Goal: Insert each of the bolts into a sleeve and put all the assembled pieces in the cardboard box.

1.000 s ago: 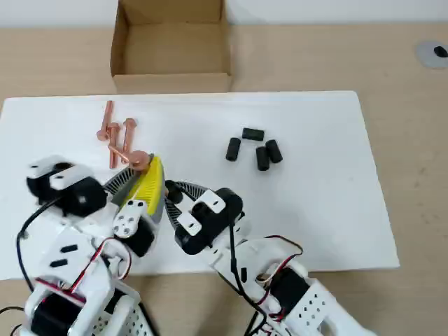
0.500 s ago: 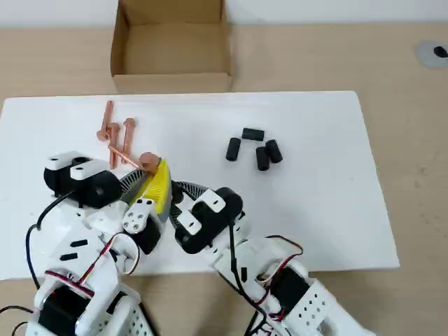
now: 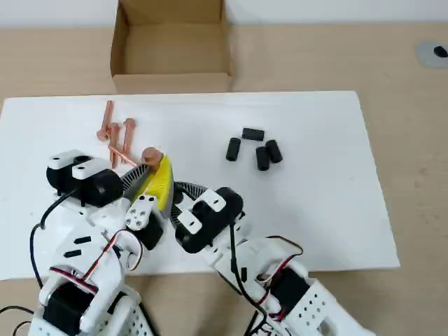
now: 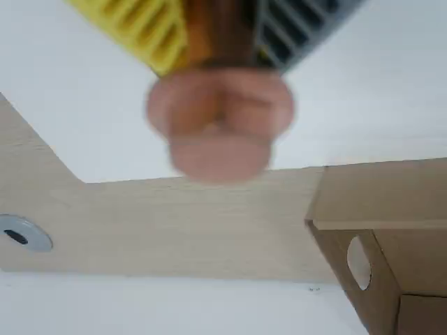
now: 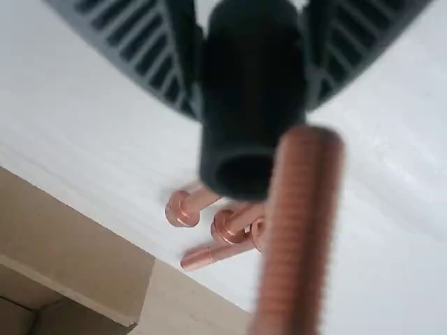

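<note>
Bolt [image 3: 151,155] nearer box [image 3: 171,49] now, head seemingly boxward

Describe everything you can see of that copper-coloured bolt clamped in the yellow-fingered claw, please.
The bolt looks like copper-coloured metal, with a round head and a threaded shank. The left gripper clamps the shank just behind the head, between a yellow finger and a dark grey one. In the right wrist view the threaded end crosses the open mouth of a black sleeve, not yet inside. From above, its head sits over the white mat near the loose bolts.
</note>
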`<move>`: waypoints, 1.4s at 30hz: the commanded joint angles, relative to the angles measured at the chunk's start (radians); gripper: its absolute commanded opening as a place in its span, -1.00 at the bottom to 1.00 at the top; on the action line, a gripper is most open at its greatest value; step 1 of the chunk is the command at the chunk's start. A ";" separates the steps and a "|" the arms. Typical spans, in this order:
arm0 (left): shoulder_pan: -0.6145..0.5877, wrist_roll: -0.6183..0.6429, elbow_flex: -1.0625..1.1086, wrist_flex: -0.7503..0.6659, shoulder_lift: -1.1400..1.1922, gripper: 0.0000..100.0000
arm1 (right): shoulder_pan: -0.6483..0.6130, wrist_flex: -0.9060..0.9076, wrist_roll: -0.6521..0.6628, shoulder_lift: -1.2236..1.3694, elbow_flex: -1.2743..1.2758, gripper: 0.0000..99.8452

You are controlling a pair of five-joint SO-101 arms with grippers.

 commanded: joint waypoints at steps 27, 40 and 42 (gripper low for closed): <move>-0.023 -0.040 -0.005 -0.135 -0.008 -0.99 | 0.012 -0.003 -0.008 -0.021 0.001 -0.98; -0.028 -0.012 0.052 -0.098 -0.010 -0.99 | 0.013 -0.003 -0.008 -0.021 0.001 -0.98; -0.026 -0.012 0.052 -0.098 -0.010 -0.99 | 0.022 -0.003 -0.008 -0.021 0.001 -0.98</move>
